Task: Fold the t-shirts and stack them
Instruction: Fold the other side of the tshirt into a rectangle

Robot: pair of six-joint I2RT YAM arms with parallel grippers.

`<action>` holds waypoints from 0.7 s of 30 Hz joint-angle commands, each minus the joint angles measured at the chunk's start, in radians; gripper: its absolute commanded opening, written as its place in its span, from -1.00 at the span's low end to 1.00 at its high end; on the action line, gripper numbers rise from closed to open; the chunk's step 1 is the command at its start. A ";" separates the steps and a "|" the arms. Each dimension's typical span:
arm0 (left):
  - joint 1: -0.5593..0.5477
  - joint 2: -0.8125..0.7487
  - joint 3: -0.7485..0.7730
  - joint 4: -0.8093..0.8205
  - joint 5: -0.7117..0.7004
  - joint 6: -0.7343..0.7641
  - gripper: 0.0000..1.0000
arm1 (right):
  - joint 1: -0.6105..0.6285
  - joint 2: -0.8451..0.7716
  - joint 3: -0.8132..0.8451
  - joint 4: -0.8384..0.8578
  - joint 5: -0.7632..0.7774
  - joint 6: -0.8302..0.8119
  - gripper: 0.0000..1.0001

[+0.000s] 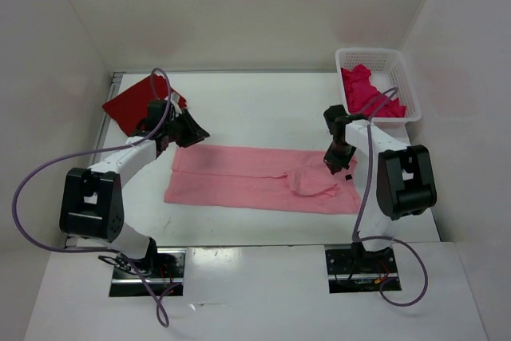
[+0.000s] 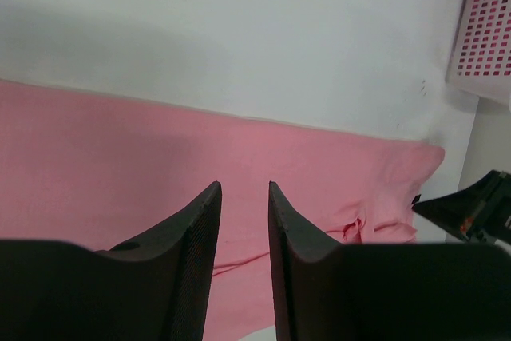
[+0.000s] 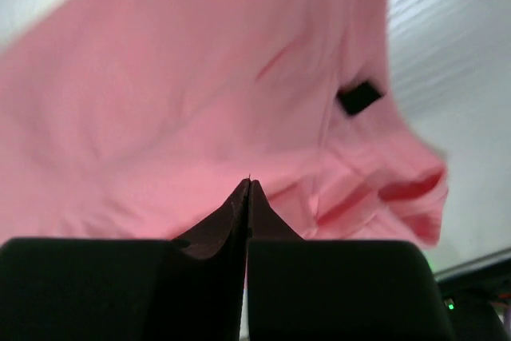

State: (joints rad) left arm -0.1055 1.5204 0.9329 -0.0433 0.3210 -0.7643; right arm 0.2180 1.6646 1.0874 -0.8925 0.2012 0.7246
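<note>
The light pink t-shirt [image 1: 255, 179] lies on the white table, folded into a long band, with a rumpled bump near its right end. My left gripper [image 1: 192, 129] hovers over its far left corner; its jaws stand a little apart with nothing between them [image 2: 243, 188]. My right gripper [image 1: 335, 164] is above the shirt's right part, jaws pressed together [image 3: 248, 181], with no cloth seen between them. The dark red t-shirt [image 1: 132, 104] lies folded flat at the back left. The crimson-magenta t-shirt [image 1: 369, 93] is bunched in the basket.
The white mesh basket [image 1: 402, 65] stands at the back right corner and shows in the left wrist view [image 2: 487, 29]. A small black square [image 3: 358, 97] sits on the pink shirt's right end. White walls enclose the table on three sides.
</note>
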 commanded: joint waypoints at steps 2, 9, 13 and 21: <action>-0.042 0.004 0.007 0.039 0.024 0.000 -0.25 | -0.058 0.079 0.026 0.109 0.086 0.029 -1.00; -0.056 -0.015 0.007 0.037 0.024 0.000 -0.25 | 0.059 0.034 -0.072 0.003 -0.048 0.042 -1.00; -0.056 -0.016 0.007 0.037 0.024 0.000 -0.25 | 0.116 -0.017 -0.072 -0.071 -0.137 0.053 -1.00; -0.056 -0.016 0.007 0.046 0.024 0.000 -0.25 | 0.210 -0.192 -0.106 -0.253 -0.171 0.075 -0.94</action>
State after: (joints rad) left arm -0.1631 1.5208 0.9329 -0.0360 0.3347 -0.7643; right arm 0.4061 1.5585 0.9936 -1.0267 0.0483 0.7742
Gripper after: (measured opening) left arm 0.373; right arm 0.026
